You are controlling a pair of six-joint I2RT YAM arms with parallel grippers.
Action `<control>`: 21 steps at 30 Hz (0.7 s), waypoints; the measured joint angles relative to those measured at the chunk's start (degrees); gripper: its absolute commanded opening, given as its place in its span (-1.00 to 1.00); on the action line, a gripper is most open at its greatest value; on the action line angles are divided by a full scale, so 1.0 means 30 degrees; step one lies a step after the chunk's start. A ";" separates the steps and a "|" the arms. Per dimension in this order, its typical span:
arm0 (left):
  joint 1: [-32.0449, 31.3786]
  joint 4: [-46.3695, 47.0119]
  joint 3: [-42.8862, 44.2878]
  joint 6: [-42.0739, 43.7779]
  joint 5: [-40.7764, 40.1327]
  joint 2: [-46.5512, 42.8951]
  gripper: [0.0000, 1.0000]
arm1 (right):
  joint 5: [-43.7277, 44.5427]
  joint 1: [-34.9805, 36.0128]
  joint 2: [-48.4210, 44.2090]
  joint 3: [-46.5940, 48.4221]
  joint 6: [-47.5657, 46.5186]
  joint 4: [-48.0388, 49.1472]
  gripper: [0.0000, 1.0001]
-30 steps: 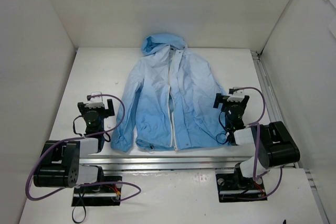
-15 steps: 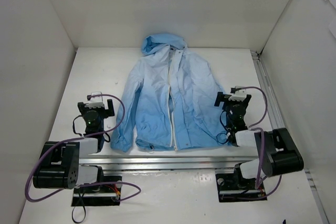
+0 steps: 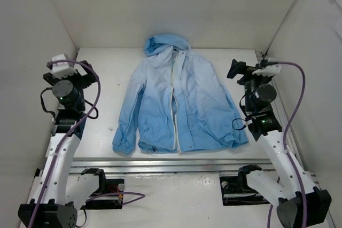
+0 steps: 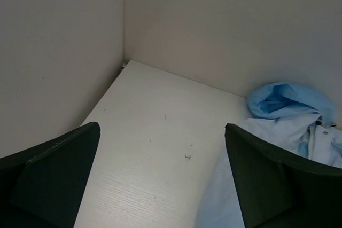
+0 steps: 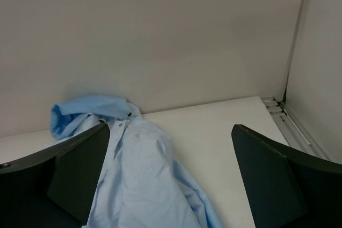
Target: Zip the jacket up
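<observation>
Top external view: the jacket [image 3: 184, 105] lies flat and front-up at mid-bench. Its hem is by the near edge and its hood [image 3: 165, 44] by the far edge, so the white zipper strip [image 3: 175, 105] runs near to far. The strip appears unjoined. Its foot at the hem lies inward and nearward of both arms, which flank the sleeves. The right gripper [image 5: 170, 126] stands closer to the cloth than the left gripper [image 4: 162, 126], so it is probably the readier. Both are spread wide, holding and touching nothing, and aimed toward the far wall.
</observation>
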 measured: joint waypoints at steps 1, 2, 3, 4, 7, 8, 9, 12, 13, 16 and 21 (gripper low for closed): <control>0.0058 -0.1348 0.1421 -0.0204 0.0211 0.0007 0.99 | -0.0423 0.0000 0.0015 0.0860 0.0007 -0.1173 0.95; 0.0117 -0.2499 0.2521 -0.0408 0.0670 0.0131 0.99 | -0.0780 0.0000 0.0146 0.2106 0.0015 -0.2186 0.95; 0.0131 -0.3891 0.3730 -0.0656 0.1392 0.0423 0.99 | -0.1282 0.0000 0.0357 0.2951 0.0051 -0.3337 0.94; 0.0109 -0.4911 0.4590 -0.0896 0.2069 0.0707 1.00 | -0.1749 0.0000 0.0568 0.3606 0.0102 -0.4408 0.87; -0.0583 -0.8721 0.7023 -0.1676 0.4728 0.2135 0.96 | -0.3439 0.0080 0.1195 0.4699 0.0561 -0.7759 0.59; -0.1137 -0.9333 0.7286 -0.1829 0.5297 0.2623 0.96 | -0.3818 0.0175 0.1297 0.4685 0.0794 -0.8692 0.55; -0.1982 -1.0047 0.7366 -0.2106 0.5843 0.3002 0.96 | -0.4320 0.0335 0.1348 0.4503 0.1129 -0.9726 0.51; -0.4473 -1.1628 0.6273 -0.3016 0.7395 0.4124 0.89 | -0.5421 0.0911 0.0998 0.3424 0.2084 -1.1708 0.37; -0.5333 -1.2058 0.5668 -0.3359 0.7803 0.4371 0.87 | -0.5770 0.1100 0.0750 0.2973 0.2361 -1.2378 0.25; -0.7832 -1.2888 0.3512 -0.4692 0.8670 0.4852 0.78 | -0.6586 0.1800 0.0182 0.1960 0.3009 -1.3828 0.12; -1.1475 -1.3027 0.1574 -0.6615 0.8459 0.5829 0.65 | -0.7541 0.3439 0.0007 0.0656 0.4160 -1.5008 -0.01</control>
